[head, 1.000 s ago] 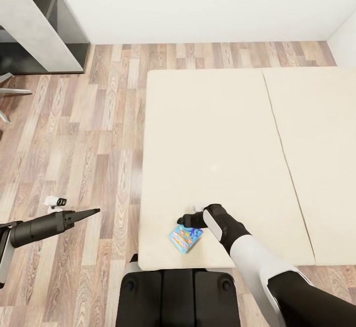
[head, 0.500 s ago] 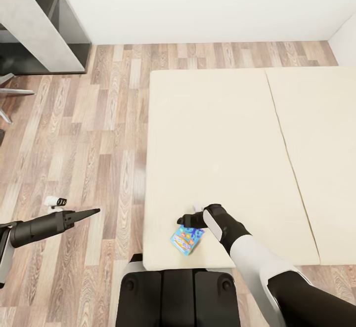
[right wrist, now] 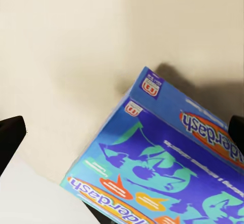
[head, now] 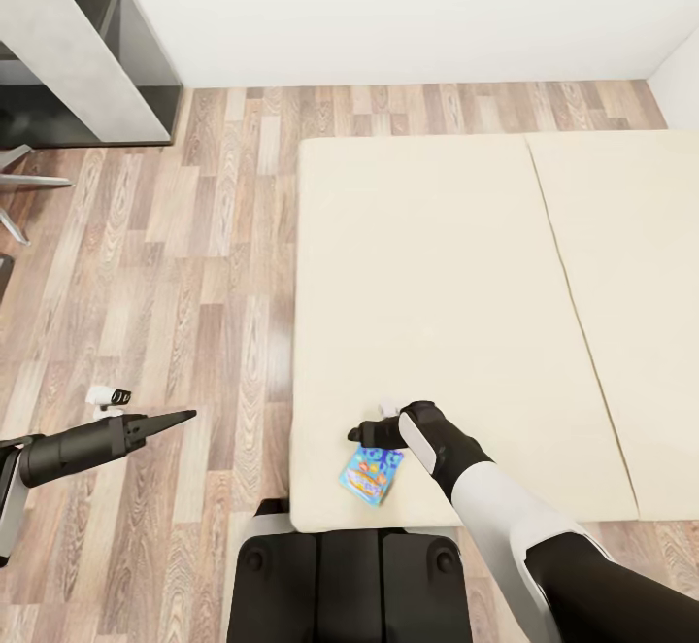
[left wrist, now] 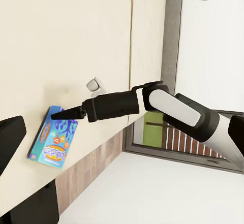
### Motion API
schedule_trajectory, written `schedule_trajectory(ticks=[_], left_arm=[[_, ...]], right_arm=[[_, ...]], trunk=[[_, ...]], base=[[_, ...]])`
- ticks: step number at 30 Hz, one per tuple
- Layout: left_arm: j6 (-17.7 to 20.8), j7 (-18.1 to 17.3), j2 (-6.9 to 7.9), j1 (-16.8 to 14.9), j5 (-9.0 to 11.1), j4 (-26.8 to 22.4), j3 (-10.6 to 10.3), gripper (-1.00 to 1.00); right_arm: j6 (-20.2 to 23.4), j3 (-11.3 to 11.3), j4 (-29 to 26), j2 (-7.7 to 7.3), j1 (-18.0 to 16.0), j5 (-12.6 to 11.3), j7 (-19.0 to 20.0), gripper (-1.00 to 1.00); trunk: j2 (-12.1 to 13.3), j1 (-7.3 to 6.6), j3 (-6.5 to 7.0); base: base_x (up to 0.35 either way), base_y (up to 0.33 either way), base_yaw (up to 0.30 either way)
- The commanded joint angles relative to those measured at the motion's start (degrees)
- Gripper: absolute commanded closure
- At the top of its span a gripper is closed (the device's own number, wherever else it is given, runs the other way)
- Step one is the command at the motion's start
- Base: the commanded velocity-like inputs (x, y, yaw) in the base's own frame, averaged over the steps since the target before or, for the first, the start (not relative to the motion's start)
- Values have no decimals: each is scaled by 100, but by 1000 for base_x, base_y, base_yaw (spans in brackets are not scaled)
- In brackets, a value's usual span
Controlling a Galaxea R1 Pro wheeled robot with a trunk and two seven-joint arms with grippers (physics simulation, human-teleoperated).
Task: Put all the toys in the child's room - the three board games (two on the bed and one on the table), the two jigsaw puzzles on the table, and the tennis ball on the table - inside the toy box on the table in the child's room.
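- While the right gripper [head: 374,432] reaches over the near edge of the bed [head: 427,264], the blue board game [head: 372,474] lies at about six o'clock on the mattress, close to the edge nearest the robot.
- From the left wrist view the right fingers [left wrist: 68,113] look drawn to a narrow point, their tips at the box's top corner; whether they actually pinch it I cannot tell (the right wrist view shows the blue cover close under the camera, with dark fingertips only at the margins).
- Off at nine o'clock, the left gripper [head: 165,420] hangs over the wood floor [head: 175,264], well apart from the bed; its fingers look wide open with nothing between them.
- Risk, as I judge it: a grip on one corner alone could let the flat box pivot or slip out when lifted.
- Being so near the mattress edge, a nudge rather than a clean grasp could push it off onto the floor.
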Motion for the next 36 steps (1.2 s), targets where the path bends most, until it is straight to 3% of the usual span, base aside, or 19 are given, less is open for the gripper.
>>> schedule_trajectory(ticks=[1, 36], left_arm=[[61, -25, 2, -1, -5, -1, -1, -100], [61, -25, 2, -1, -5, -1, -7, -100]], right_arm=[[23, 6, -4, 0, -1, 31, 23, -100], [13, 15, 23, -36, -5, 39, 6, -100]], trunk=[[-9, 3, -6], [-9, 3, -6]], base=[[0, 79, 0], [0, 5, 0]])
